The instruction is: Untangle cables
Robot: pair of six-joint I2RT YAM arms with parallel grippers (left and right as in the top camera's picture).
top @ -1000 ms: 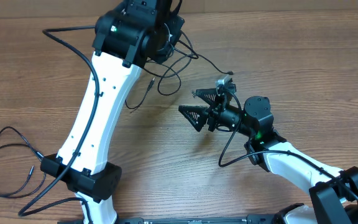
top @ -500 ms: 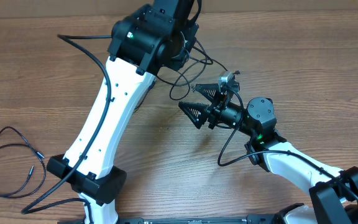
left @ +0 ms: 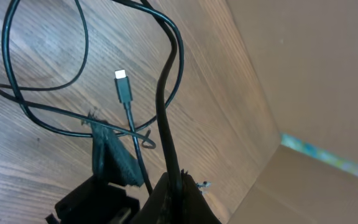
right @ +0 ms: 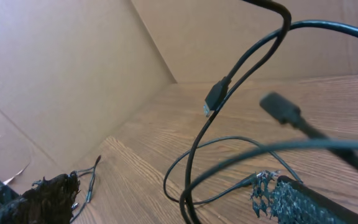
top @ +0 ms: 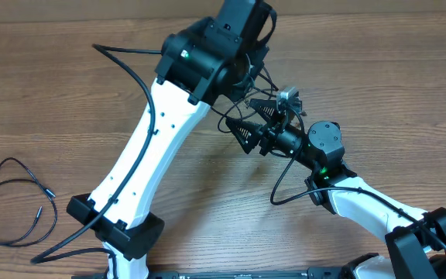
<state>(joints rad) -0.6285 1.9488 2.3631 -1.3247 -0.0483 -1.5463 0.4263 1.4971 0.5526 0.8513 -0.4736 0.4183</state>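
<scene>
Cables (left: 123, 89) hanging in loose tangle over table (top: 68, 101), far centre, between your two grippers. Your left gripper (left: 169, 186) pinching one strand tight. Your right gripper (top: 237, 113) gaping wide, gripping nothing, loops crossing between its fingers. Loose cable (top: 47, 191) lying near left, well apart.

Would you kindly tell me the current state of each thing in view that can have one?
Tangled cables: looped through one another, not yet separated.
Left gripper: shut on one strand of them.
Right gripper: open wide, gripping nothing.
Silver-tipped plug: free, plugged into nothing.
Loose cable: lying flat at far left, unheld.
</scene>
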